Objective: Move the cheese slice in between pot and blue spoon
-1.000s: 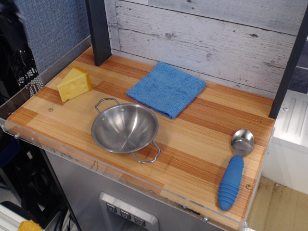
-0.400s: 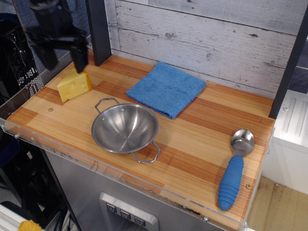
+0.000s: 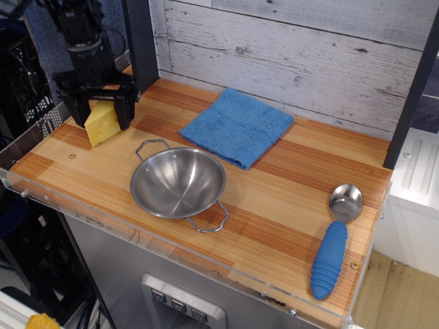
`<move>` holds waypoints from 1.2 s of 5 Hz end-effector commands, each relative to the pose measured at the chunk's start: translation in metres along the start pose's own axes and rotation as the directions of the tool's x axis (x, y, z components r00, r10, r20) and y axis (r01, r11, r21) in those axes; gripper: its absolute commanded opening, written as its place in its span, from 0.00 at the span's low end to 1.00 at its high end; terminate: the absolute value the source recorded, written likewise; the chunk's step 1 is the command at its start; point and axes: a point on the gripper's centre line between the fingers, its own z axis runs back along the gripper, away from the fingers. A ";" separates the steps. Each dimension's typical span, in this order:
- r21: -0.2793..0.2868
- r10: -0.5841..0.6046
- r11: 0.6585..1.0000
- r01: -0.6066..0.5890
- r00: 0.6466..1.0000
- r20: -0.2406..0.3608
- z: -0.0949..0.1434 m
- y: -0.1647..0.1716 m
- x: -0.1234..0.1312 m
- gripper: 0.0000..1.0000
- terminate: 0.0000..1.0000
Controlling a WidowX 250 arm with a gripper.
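While only one view is given, it shows the whole setup. End effector (image 3: 100,113) is at the far-left corner of the wooden tabletop (image 3: 288,205), fingers (image 3: 125,110) spread and pointing down, one on each side of the cheese slice (image 3: 101,125). Cheese sits directly below and between the jaws, resting on the tabletop; can't tell whether the pads touch its sides, but they don't look pressed in, so I'd call it open around the wedge, not pinching yet.

Pot (image 3: 178,182), shiny steel w/ two wire loop handles, sits near the front edge, right of the cheese and a bit toward the camera. Blue spoon (image 3: 334,245) lies well apart at the front-right, scoop pointing away from the camera, ribbed handle toward the front edge. Blue cloth (image 3: 237,126) lies behind the pot, near the back wall.

Key relation: target gap is the bare wood btwn pot and spoon, so from the end effector it lies right and toward the front, past the pot. Judgement: close on the wedge first, lift enough to clear the pot rim, then carry across.
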 end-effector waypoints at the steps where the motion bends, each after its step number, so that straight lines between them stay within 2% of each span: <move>1: -0.006 0.042 0.999 -0.041 0.998 0.038 0.015 0.033 0.010 1.00 0.00; 2: -0.024 0.043 0.999 -0.043 0.999 0.019 0.014 0.031 0.006 0.00 0.00; 3: -0.041 0.044 0.998 -0.043 0.999 0.020 0.018 0.027 0.003 0.00 0.00; 4: -0.050 0.064 0.997 -0.063 0.998 0.018 0.034 0.026 -0.006 0.00 0.00; 5: -0.043 0.115 0.993 -0.112 0.991 0.073 0.086 0.016 -0.034 0.00 0.00; 6: -0.056 0.091 0.995 -0.083 0.983 0.160 0.135 -0.018 -0.064 0.00 0.00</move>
